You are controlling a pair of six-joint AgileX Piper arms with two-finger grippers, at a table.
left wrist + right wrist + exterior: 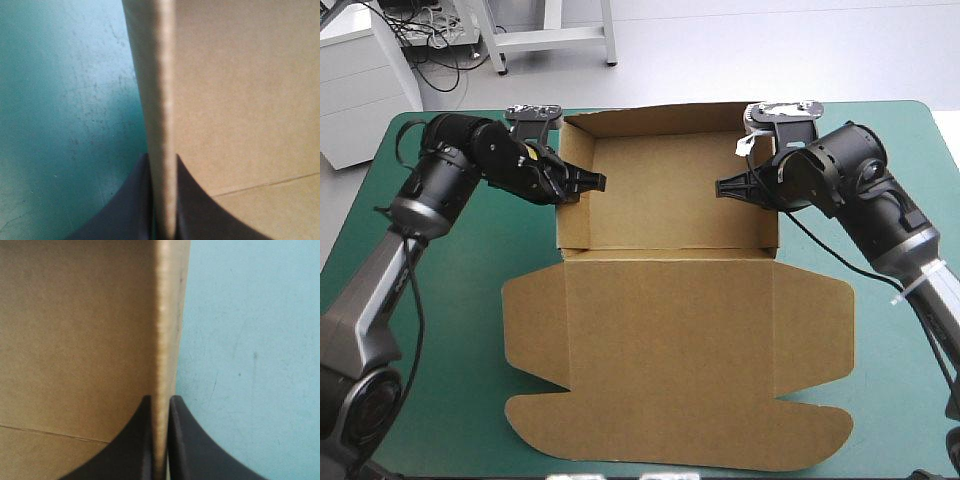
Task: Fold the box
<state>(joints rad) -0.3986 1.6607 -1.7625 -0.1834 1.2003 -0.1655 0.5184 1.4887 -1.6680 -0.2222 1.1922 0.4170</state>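
- Held up above the middle of the teal-green desk (450, 330), one brown box (670, 330) of plain matt board is half formed
- Its far part is an open tray with three walls raised: one on the left, one on the right, one along the far side
- Its near part is flat: one broad lid panel, two side wings with cut corners, and one long front flap with rounded ends, reaching almost to the desk's near edge
- Two arms reach in, one from each side, each ending in one tool with two black, fin-shaped fingers (125, 215)
- The left tool (595, 182) pinches the top edge of the tray's left wall, its fingers all but closed with the board between them
- The right tool (725, 187) clamps the right wall the same way, one finger inside the tray and one outside
- Close up, each gripped wall edge shows as one thin pale strip, with smooth board on one side and faintly scuffed desk on the other
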